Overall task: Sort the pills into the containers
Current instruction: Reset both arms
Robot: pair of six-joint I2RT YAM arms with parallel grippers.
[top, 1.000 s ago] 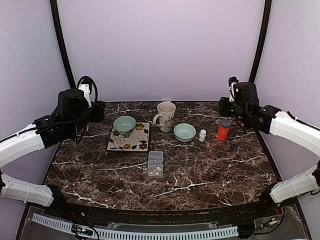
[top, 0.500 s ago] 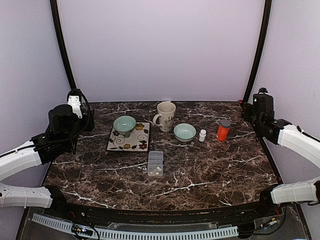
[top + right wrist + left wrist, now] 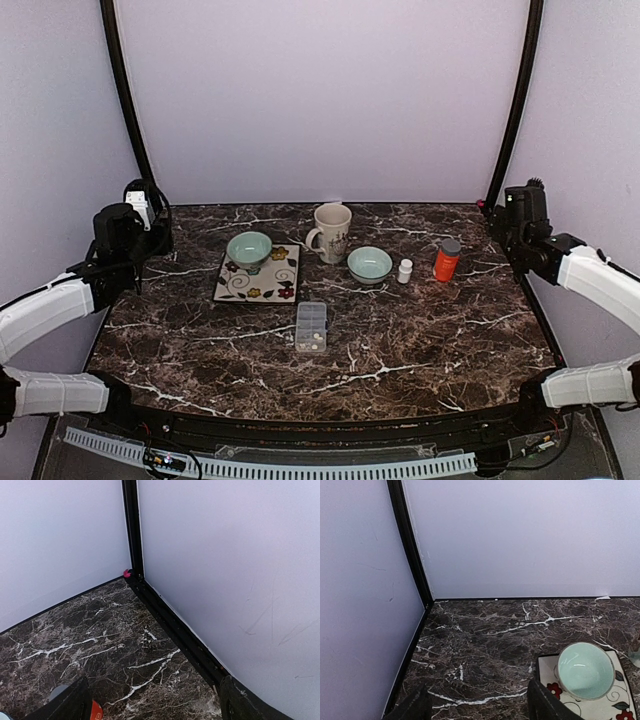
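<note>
The clear plastic pill box [image 3: 311, 327] lies flat at the middle of the marble table, and its small compartments are the containers. A few whitish pills [image 3: 316, 340] show in its near end. My left gripper [image 3: 150, 238] hangs at the table's far left edge, well away from the box. In the left wrist view that gripper [image 3: 480, 710] stands open over bare marble. My right gripper [image 3: 505, 225] is off at the far right edge, beside the wall. Seen from the right wrist, it [image 3: 157, 705] is open wide with nothing between its fingers.
A pale green bowl [image 3: 249, 247] [image 3: 585, 670] rests on a flowered square plate [image 3: 285, 285]. A cream mug [image 3: 332, 232], a second green bowl [image 3: 370, 264], a small white bottle [image 3: 405, 271] and an orange grey-capped bottle [image 3: 446, 260] [image 3: 95, 711] stand behind the box. Walls close both sides.
Both arms have drawn outward, the left toward the left wall and the right toward the right wall. The box and dishes have not moved.
</note>
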